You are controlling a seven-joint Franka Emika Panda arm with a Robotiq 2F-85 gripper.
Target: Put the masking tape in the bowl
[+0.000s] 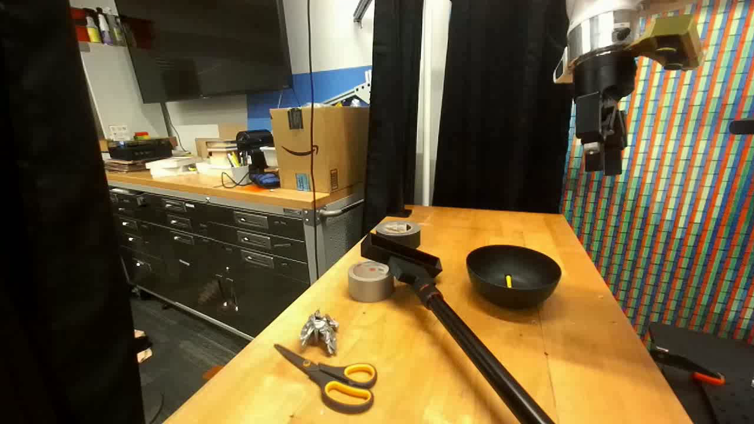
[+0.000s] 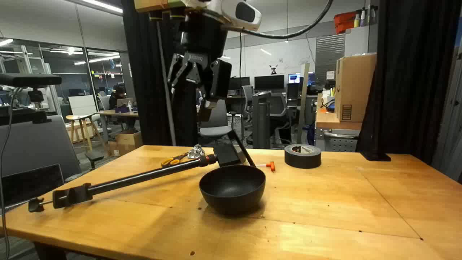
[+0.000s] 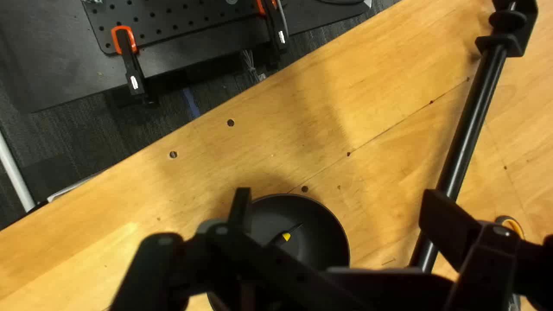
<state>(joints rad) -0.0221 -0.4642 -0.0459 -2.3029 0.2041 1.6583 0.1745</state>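
Observation:
The masking tape (image 1: 370, 288), a pale grey roll, lies flat on the table beside the black pole's head in an exterior view. It is out of the wrist view. The glossy black bowl (image 1: 518, 299) stands upright across the pole from it; it also shows in an exterior view (image 2: 232, 204) and the wrist view (image 3: 324, 233). A thin dark item with a yellow part (image 3: 286, 236) lies inside the bowl. My gripper (image 1: 604, 162) hangs high above the table, near the bowl's side. It is open and empty; its spread fingers show in the wrist view (image 3: 337, 203).
A long black pole (image 1: 471, 344) with a wide head lies across the table between tape and bowl. A darker tape roll (image 1: 407, 239) lies at the back. Crumpled foil (image 1: 318, 334) and scissors (image 1: 323, 374) lie near the edge. An orange-handled tool (image 2: 272, 166) lies behind the bowl.

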